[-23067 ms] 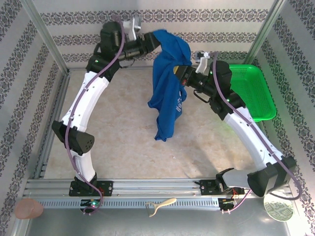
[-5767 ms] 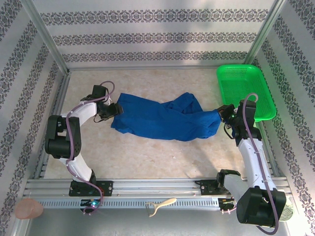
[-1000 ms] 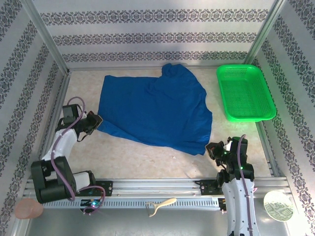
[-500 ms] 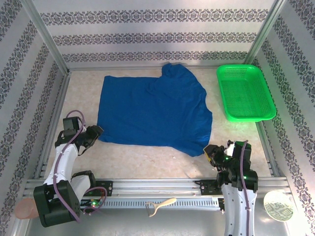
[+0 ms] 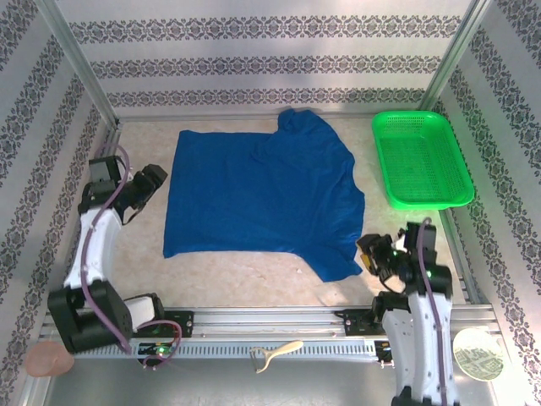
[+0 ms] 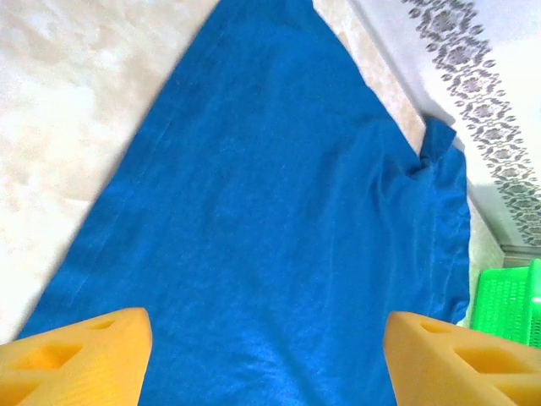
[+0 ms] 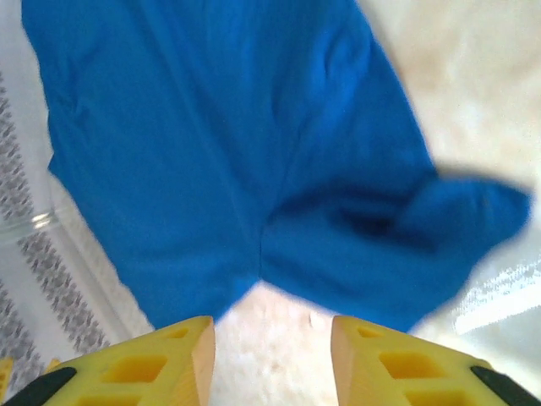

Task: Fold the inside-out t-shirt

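Letting go of the inside-out t-shirt [image 5: 262, 199], now spread flat mid-frame on the counter [image 5: 228, 275]; left jaws wide, right jaws part-open, both empty; ready for a first fold.

t-shirt [image 5: 262, 199]: plain royal blue, same in both wrist views; basket [image 5: 420, 159], upper right of the frame: bright green mesh; desk [image 5: 228, 271]: cream with beige marbling; walls [image 5: 270, 34]: white, bands of dark grey floral ornament; arms [image 5: 95, 241]: white shells, black joints; cables [image 5: 433, 296]: purple; left pincer [image 6: 266, 338]: orange-yellow; right pincer [image 7: 272, 355]: yellow, black at the lower corners
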